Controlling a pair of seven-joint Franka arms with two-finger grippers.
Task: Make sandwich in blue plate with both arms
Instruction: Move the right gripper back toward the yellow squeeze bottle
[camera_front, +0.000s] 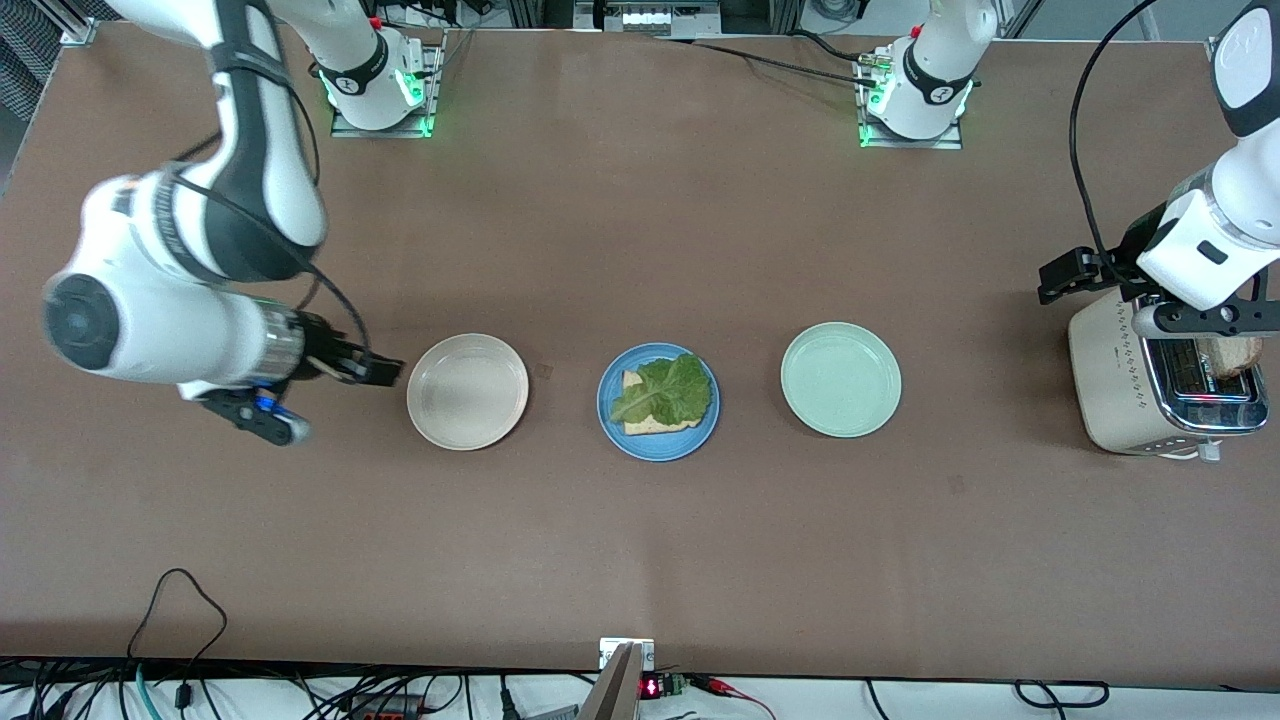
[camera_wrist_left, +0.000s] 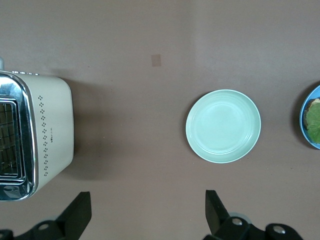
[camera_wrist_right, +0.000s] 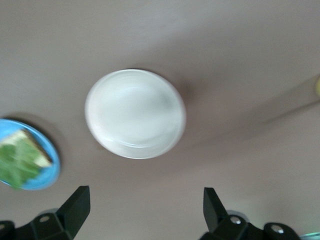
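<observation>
The blue plate (camera_front: 657, 402) lies mid-table between two other plates. On it is a tan bread slice (camera_front: 641, 426) with a crinkled green lettuce leaf (camera_front: 664, 392) on top. Another bread slice (camera_front: 1232, 353) stands in the toaster (camera_front: 1110, 380) at the left arm's end. My left gripper (camera_front: 1205, 325) hangs over the toaster, open and empty. In the left wrist view its fingers (camera_wrist_left: 80, 210) frame bare table. My right gripper (camera_front: 330, 395) is open and empty beside the beige plate (camera_front: 467, 391), which the right wrist view shows ahead of the gripper (camera_wrist_right: 145, 207), with the blue plate (camera_wrist_right: 47, 170) off to one side.
A pale green plate (camera_front: 840, 379) lies between the blue plate and the toaster, and shows as an empty green plate (camera_wrist_left: 223, 126) in the left wrist view. The beige plate (camera_wrist_right: 135, 114) is empty too. Cables run along the table edge nearest the front camera.
</observation>
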